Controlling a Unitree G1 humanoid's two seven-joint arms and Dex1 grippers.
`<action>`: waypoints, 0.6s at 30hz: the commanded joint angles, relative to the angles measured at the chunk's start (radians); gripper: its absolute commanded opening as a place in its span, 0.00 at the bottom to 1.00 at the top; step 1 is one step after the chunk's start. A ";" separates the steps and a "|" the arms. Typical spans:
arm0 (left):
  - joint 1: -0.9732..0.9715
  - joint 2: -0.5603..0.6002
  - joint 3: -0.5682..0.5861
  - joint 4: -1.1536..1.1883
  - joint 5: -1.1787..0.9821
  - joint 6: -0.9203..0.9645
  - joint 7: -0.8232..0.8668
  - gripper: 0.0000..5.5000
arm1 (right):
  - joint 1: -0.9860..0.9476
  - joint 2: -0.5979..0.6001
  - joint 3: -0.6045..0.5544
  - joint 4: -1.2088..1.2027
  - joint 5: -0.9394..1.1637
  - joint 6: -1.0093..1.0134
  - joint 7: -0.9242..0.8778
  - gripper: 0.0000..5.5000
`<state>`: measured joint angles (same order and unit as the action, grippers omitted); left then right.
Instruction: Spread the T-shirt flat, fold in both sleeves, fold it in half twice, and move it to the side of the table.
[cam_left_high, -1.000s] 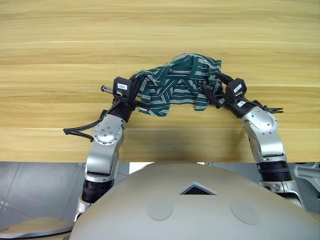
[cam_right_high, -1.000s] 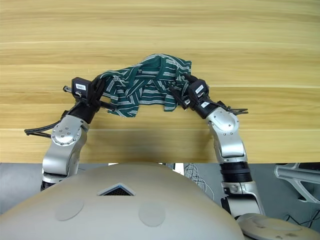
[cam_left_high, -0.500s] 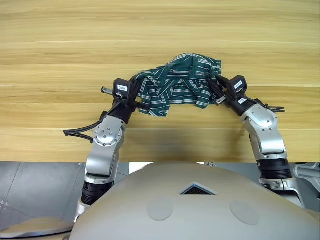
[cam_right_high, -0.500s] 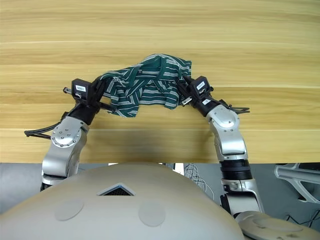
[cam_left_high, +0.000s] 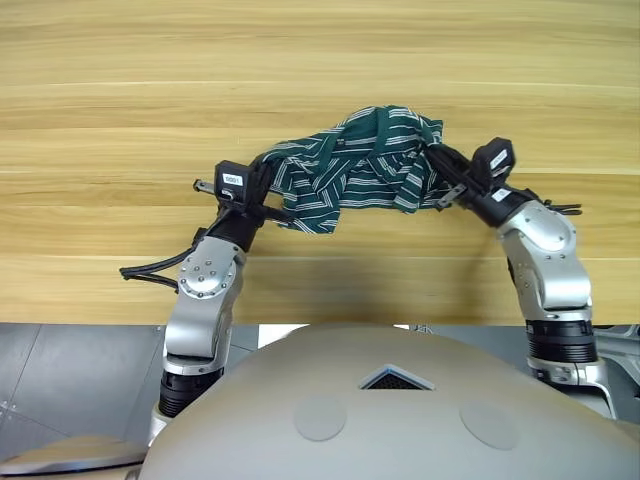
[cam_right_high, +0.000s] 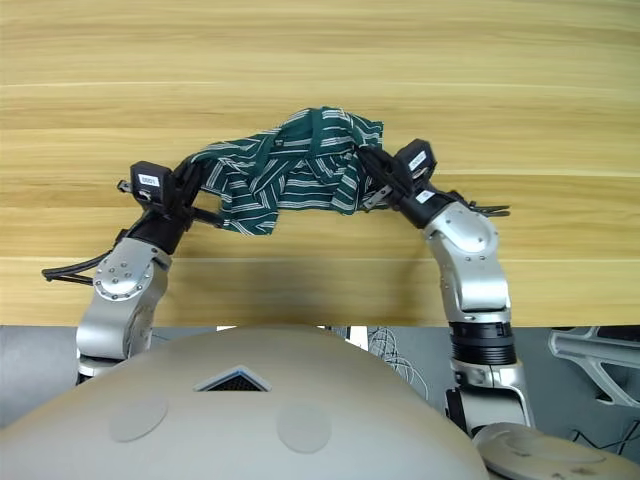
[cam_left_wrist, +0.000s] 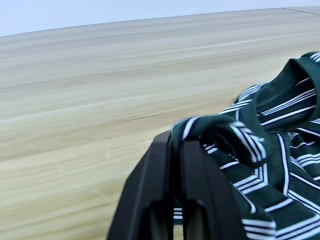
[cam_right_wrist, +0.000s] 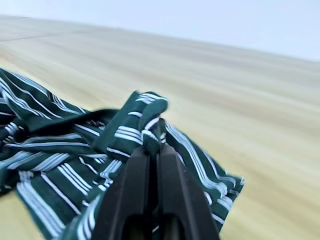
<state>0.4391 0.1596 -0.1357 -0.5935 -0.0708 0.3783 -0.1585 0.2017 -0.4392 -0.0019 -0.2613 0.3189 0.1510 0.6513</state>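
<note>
From the head cameras the striped green shirt (cam_left_high: 350, 170) is a crumpled hump near the middle of the wooden surface (cam_left_high: 320, 60), strung between the two arms, and you can see the cloth running into both grips from up there. The wrist cameras show that closer: the left jaws are pinched tight on a fold at the shirt's left end, and the right jaws are clamped the same way on a bunched bit at the right end, cloth poking out just past the tips. Can't make out what's sleeve, collar or hem, it's too scrunched, and both wrist views cut off most of the shirt
</note>
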 joint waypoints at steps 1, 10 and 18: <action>0.004 0.002 0.029 -0.008 -0.020 -0.011 -0.005 0.00 | -0.008 -0.051 -0.053 -0.011 0.026 0.007 0.037 0.00; -0.137 0.063 0.198 -0.088 -0.149 -0.014 -0.071 0.00 | -0.185 -0.208 -0.162 0.040 0.012 -0.041 0.119 0.00; -0.375 0.123 0.385 -0.100 -0.346 0.045 -0.075 0.00 | -0.362 -0.331 -0.231 0.112 0.110 -0.067 0.302 0.00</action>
<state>0.1164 0.2563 0.2276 -0.7024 -0.3912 0.4003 -0.2304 -0.1099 -0.7379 -0.2097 -0.1630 0.4026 0.1018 0.9206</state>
